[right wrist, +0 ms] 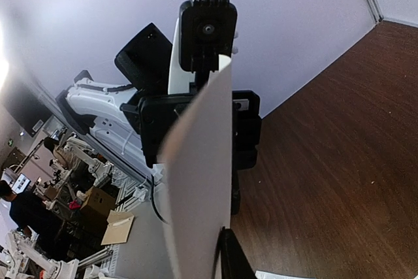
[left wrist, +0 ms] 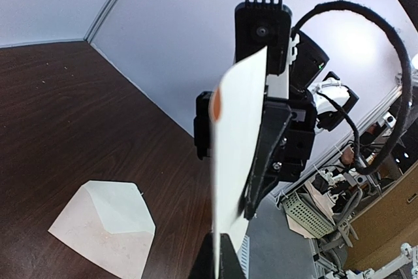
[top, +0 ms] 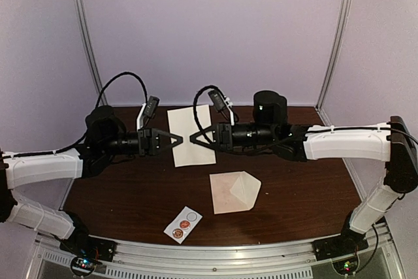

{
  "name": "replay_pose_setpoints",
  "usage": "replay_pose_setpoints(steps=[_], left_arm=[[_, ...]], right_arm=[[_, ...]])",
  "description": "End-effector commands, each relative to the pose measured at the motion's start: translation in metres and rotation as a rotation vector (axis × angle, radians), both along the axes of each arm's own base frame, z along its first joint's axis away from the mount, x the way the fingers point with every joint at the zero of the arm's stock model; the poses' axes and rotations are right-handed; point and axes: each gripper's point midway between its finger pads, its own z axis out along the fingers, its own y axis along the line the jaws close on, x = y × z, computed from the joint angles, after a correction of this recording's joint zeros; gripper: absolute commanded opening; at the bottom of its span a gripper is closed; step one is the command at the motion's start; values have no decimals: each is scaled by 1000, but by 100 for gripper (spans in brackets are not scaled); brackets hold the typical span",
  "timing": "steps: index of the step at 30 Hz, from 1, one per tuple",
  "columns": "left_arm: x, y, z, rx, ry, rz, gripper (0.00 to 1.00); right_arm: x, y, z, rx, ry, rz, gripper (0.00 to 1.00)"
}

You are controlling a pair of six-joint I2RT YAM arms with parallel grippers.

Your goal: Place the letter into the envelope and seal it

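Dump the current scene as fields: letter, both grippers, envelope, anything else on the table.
letter: cream sheet, held by both arms at opposite edges, not in the envelope
left gripper: shut on the letter's left edge
right gripper: shut on the letter's right edge
envelope: flat on the table, flap open, pointing right, free of both arms
sticker strip: near the front edge, left of the envelope, untouched

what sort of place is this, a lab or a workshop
Most likely a robotics lab. Two robot arms are bolted to a rail at a table walled in by pale panels, and the wrist views show more white robot arms, cardboard boxes and a person beyond.
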Motion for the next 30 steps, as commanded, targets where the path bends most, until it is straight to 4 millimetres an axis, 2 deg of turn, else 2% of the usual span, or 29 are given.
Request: replay_pose_setpoints(steps=[1, 5, 8, 11, 12, 15, 19, 24, 27, 30], left_arm=[[0, -3, 19, -33, -50, -9, 0], [0, -2, 19, -33, -52, -5, 2], [1, -1, 19, -30, -56, 6, 23], [6, 1, 16, -19, -58, 44, 55], [9, 2, 14, -8, -53, 63, 61], [18, 5, 7, 31, -48, 123, 72], [37, 17, -5, 88, -13, 264, 76], [49, 33, -21, 144, 22, 391, 76], [55, 40, -44, 211, 77, 452, 69], [54, 37, -66, 251, 140, 460, 67]], right_arm=[[9, 3, 4, -11, -25, -51, 1], [14, 2, 1, -24, -26, -81, 0], [23, -3, 0, -39, -34, -139, 0], [31, -10, 2, -42, -46, -201, 0], [33, -13, 3, -39, -47, -214, 0], [39, -21, 3, -33, -32, -245, 0], [50, -33, -7, -46, 21, -280, 0], [56, -54, -23, -105, 50, -328, 0], [56, -75, -30, -161, 41, -369, 0], [60, -102, -41, -227, 51, -447, 0]])
